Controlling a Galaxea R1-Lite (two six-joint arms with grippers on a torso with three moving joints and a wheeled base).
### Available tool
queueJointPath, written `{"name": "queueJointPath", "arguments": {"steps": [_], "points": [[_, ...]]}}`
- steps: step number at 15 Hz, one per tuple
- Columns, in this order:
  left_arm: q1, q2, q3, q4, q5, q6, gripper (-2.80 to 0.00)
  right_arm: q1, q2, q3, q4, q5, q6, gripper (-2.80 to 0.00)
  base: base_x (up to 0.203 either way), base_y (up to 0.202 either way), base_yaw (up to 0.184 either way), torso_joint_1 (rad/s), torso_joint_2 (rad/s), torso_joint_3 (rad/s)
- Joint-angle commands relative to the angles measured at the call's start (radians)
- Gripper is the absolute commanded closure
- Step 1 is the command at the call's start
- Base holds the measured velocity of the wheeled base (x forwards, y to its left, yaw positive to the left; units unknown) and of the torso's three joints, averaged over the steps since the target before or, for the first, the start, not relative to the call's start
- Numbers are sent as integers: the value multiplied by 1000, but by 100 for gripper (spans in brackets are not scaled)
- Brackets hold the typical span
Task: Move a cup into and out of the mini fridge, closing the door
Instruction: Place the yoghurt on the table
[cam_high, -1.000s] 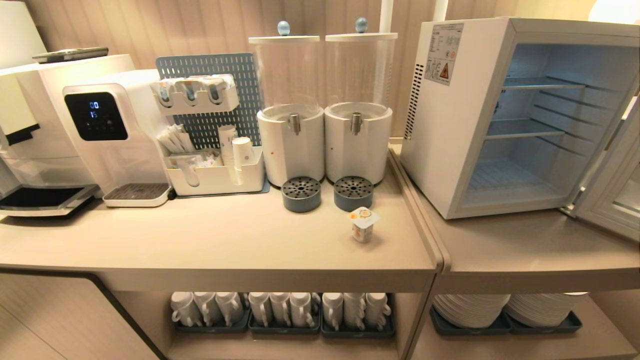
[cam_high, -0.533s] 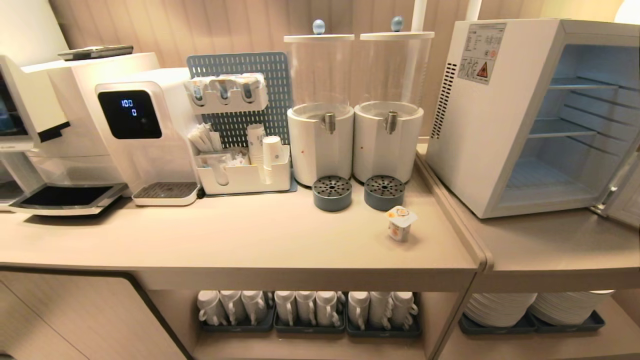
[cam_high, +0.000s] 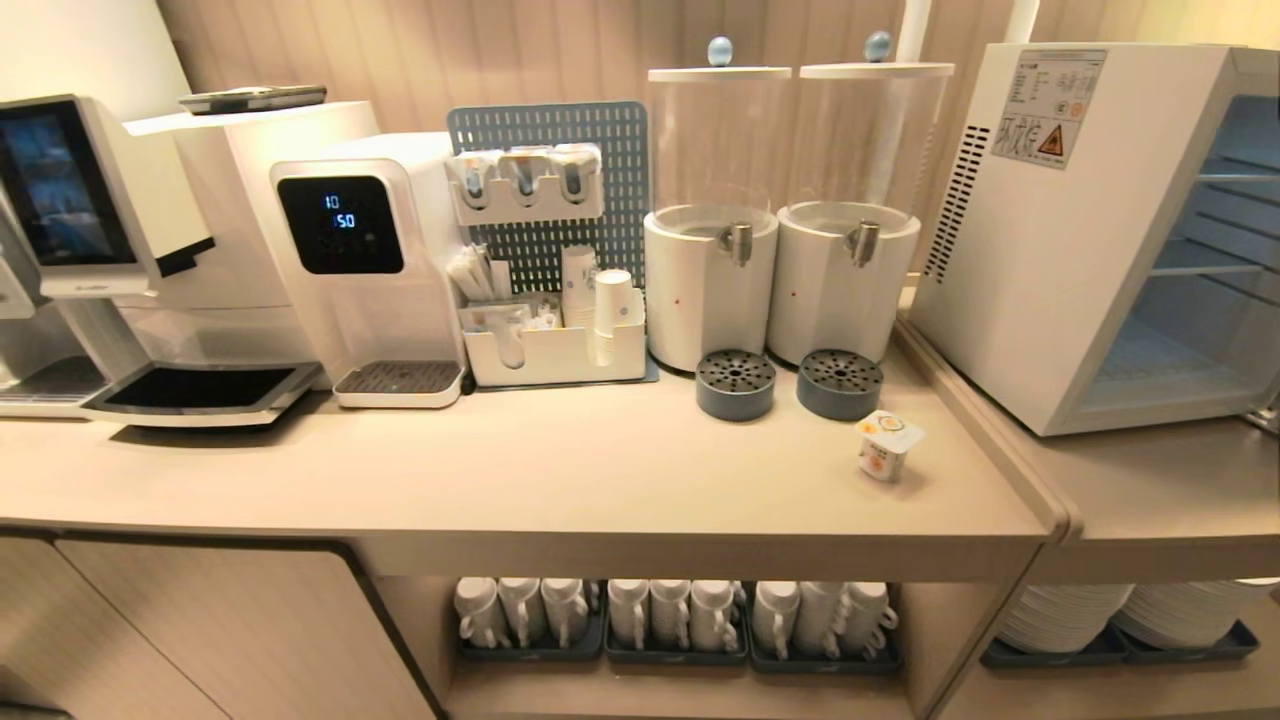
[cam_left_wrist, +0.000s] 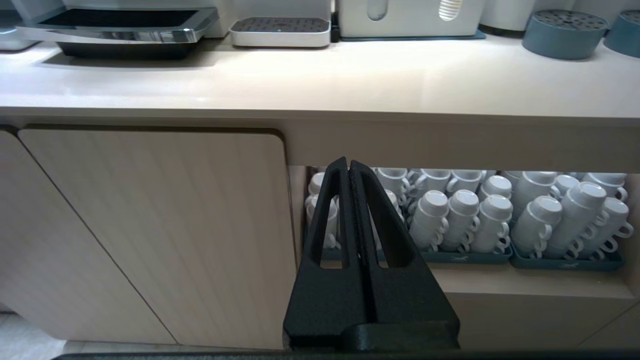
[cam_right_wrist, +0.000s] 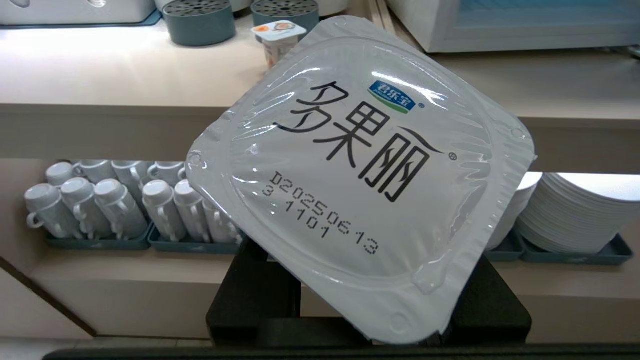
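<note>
Head view: the whole scene has slid rightward since a second ago (camera moving, not the objects). Mini fridge at far right, cavity empty, its door out of frame. A small cup stands on the counter.

Left wrist view: left gripper closed, empty; mugs in trays.

Right wrist view: right gripper clamps a sealed cup.

dispensers | drip cups | mugs | plates on shelf

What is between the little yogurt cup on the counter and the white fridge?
Only bare counter and its raised seam separate the yogurt cup from the mini fridge, head view.
</note>
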Motion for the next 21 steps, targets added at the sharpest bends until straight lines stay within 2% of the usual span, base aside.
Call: {"name": "queueJointPath", "arguments": {"steps": [1, 9, 10, 13, 17, 18, 19, 21], "points": [[1, 0, 2, -1, 0, -1, 0, 1, 1, 0, 1, 0, -1, 0, 0, 108, 5, 6, 2, 3], [1, 0, 2, -1, 0, -1, 0, 1, 1, -18, 4, -9, 60, 0, 0, 6, 0, 1, 0, 0], [1, 0, 2, -1, 0, -1, 0, 0, 3, -73, 17, -15, 62, 0, 0, 0, 0, 0, 0, 0], [1, 0, 2, -1, 0, -1, 0, 0, 53, -403, 164, -23, 71, 0, 0, 0, 0, 0, 0, 0], [1, 0, 2, -1, 0, -1, 0, 43, 480, -597, 120, -51, 155, 0, 0, 0, 0, 0, 0, 0], [1, 0, 2, -1, 0, -1, 0, 62, 593, -623, 86, -21, 168, 0, 0, 0, 0, 0, 0, 0], [1, 0, 2, -1, 0, -1, 0, 76, 690, -643, 49, 43, 174, 0, 0, 0, 0, 0, 0, 0], [1, 0, 2, -1, 0, -1, 0, 61, 879, -668, -40, 245, 155, 0, 0, 0, 0, 0, 0, 0]]}}
